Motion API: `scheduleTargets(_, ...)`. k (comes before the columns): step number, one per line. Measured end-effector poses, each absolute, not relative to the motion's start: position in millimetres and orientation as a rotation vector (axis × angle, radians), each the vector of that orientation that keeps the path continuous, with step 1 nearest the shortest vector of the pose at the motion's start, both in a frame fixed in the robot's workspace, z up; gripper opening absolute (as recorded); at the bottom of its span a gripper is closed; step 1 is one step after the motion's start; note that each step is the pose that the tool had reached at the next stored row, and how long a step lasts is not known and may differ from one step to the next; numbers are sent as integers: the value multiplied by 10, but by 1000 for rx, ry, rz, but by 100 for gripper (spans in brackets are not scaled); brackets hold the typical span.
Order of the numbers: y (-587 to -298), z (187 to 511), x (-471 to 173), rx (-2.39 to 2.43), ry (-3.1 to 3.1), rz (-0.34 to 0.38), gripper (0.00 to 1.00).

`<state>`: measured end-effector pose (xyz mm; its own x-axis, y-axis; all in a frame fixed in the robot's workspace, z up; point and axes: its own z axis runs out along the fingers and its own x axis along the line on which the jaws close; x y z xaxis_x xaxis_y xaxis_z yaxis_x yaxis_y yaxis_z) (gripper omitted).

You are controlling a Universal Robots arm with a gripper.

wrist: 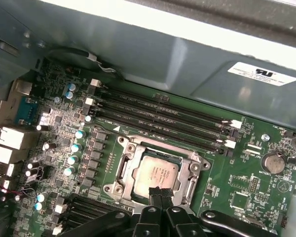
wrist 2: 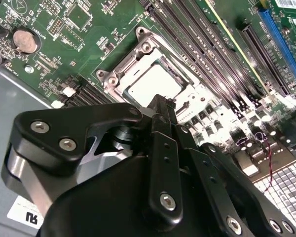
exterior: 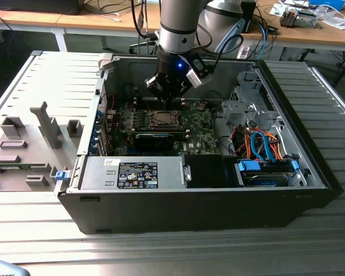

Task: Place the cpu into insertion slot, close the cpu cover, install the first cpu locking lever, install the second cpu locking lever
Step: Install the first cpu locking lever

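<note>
The cpu (wrist: 155,173) lies flat in the insertion slot (exterior: 163,119) on the green motherboard, its silvery face up. The cpu cover (wrist: 191,183) lies down around it as a metal frame, with the chip showing through its window. In the second wrist view the cpu (wrist 2: 150,85) and the cpu cover (wrist 2: 119,74) sit just beyond my fingertips. My gripper (wrist: 160,193) is shut with nothing between its fingers and hangs just above one edge of the socket. In the exterior view the gripper (exterior: 167,96) stands over the far side of the socket. The locking levers are not clear to me.
The motherboard (exterior: 198,123) lies inside an open computer case (exterior: 190,201). Long black memory slots (wrist: 163,116) run beside the socket. A coin battery (wrist: 273,161), a drive cage with blue and orange cables (exterior: 264,146) and the case walls stand close by.
</note>
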<state>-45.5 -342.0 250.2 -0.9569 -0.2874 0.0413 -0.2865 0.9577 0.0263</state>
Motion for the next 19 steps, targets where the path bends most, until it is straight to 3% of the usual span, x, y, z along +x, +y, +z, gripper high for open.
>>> scheduleTargets(19, -3426, 2607, -459, 370, -3077, -48, 11)
